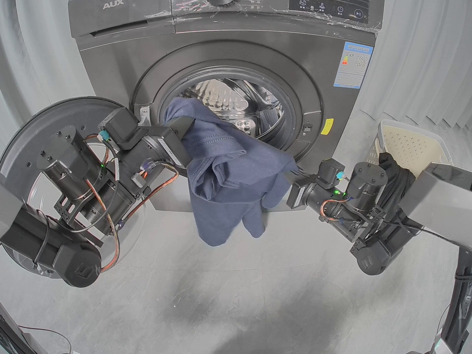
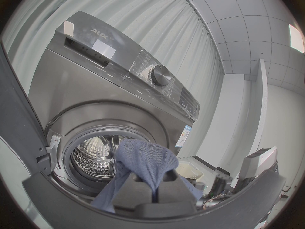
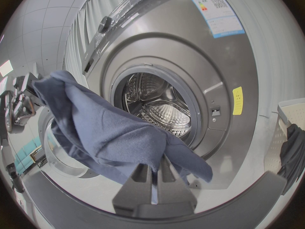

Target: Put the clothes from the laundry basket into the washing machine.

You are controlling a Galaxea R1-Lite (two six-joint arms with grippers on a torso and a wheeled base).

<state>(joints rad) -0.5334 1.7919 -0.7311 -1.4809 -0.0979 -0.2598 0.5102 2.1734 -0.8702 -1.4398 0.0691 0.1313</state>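
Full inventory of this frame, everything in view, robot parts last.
washing machine: 1, dark grey, straight ahead, drum open
door: 1, dark grey rim, swung open to the robot's left
garment: 1, blue, hanging across the drum opening between both grippers
laundry basket: 1, cream, on the floor to the right
dark clothes: 1 bundle, black, draped over the basket's edge
curtain: pale grey, behind the machine
left gripper: black, shut on garment
right gripper: black, shut on garment
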